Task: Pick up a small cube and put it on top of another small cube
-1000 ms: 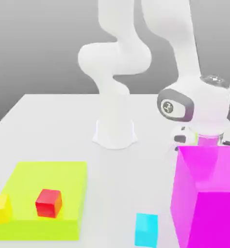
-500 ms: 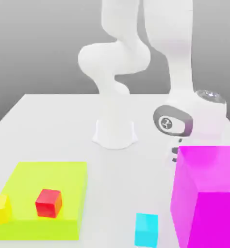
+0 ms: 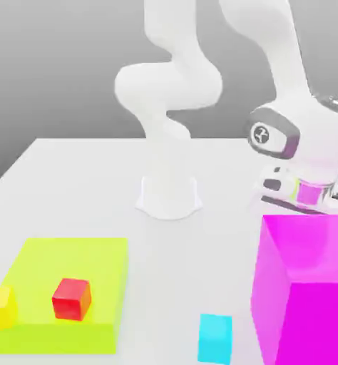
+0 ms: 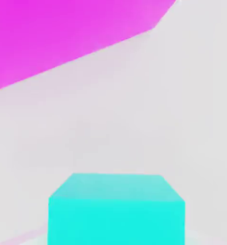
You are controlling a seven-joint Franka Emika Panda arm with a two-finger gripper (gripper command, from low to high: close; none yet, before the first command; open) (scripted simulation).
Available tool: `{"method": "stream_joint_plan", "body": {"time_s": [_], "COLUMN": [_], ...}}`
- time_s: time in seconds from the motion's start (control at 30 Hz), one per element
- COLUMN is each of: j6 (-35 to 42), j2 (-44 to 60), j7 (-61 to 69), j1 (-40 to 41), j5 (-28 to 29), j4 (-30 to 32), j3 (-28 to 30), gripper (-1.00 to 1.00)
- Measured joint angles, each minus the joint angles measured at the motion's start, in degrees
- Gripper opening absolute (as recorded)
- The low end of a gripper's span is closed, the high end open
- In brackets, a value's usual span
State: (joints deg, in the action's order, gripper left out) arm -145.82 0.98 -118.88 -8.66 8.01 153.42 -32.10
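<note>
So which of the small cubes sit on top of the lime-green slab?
The small red and yellow cubes: they rest on the lime-green slab. The yellow cube sits on the slab's edge, and the cyan cube stands on the bare table.

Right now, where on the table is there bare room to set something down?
Bare stretch between the yellow-green slab and the arm's base, plus the back corner on the exterior view's left. Crowded: front strip, where the cyan cube sits beside the big magenta block.

Small cubes (image 3: 72, 298) on flat slab (image 3: 93, 258), big block (image 3: 307, 292) at exterior view's right, another cube (image 3: 215, 338) between them
</note>
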Motion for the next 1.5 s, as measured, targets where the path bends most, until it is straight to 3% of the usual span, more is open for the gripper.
{"method": "stream_joint_plan", "body": {"time_s": [0.33, 0.4, 0.53, 1.07, 1.27, 1.4, 1.43, 1.5], "j6": [24.97, 26.14, 24.6, 13.15, 8.2, -0.43, -1.97, -1.98], "j2": [-5.54, -6.52, -8.31, -6.26, -3.87, 2.74, 4.01, 4.01], "j7": [-11.23, -10.21, -4.55, 18.77, 26.59, 27.09, 27.03, 27.03], "j1": [-1.7, 1.01, 5.85, 22.51, 30.81, 31.74, 31.62, 31.61], "j5": [-1.39, -2.13, -3.94, -7.79, -8.3, -7.61, -7.48, -7.48], "j4": [-14.61, -17.29, -19.37, -13.96, -12.22, -10.93, -10.67, -10.67], "j3": [-1.55, 0.48, 5.68, 23.9, 28.71, 28.65, 28.6, 28.6], "gripper": [-1.0, -1.0, -1.0, -1.0, -1.0, -1.0, 1.0, 1.0]}}
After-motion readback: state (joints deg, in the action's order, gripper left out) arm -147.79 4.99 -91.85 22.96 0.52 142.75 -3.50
